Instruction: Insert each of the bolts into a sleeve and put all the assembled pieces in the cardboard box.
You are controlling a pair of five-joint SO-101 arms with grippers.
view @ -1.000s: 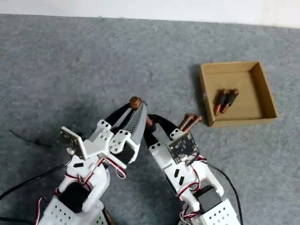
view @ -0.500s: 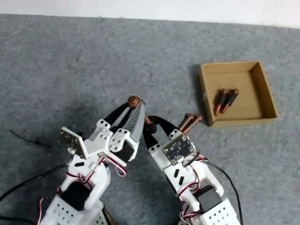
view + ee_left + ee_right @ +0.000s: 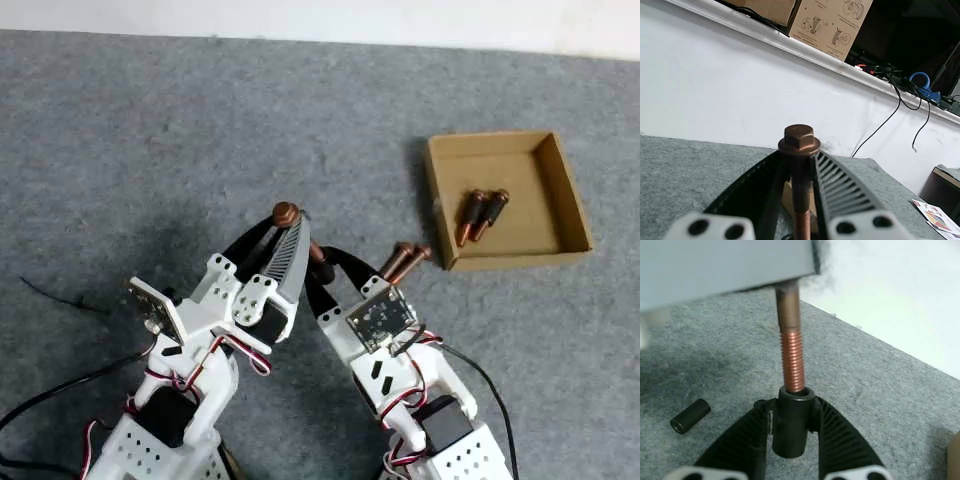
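One bolt (image 3: pixel 799 145) clenched in left jaws, sleeve (image 3: pixel 791 426) grasped by right jaws, tip seemingly inside.

Copper bolt (image 3: pixel 799 145). Black sleeve (image 3: pixel 791 420). Black, ribbed: left gripper (image 3: pixel 800 157), right gripper (image 3: pixel 791 407). White arms (image 3: pixel 210 310), red wires (image 3: pixel 195 365). Mottled grey table (image 3: pixel 150 120). Tan box (image 3: pixel 520 165); pieces (image 3: pixel 480 215) inside box copper and black; bolts (image 3: pixel 405 258) beside box copper.
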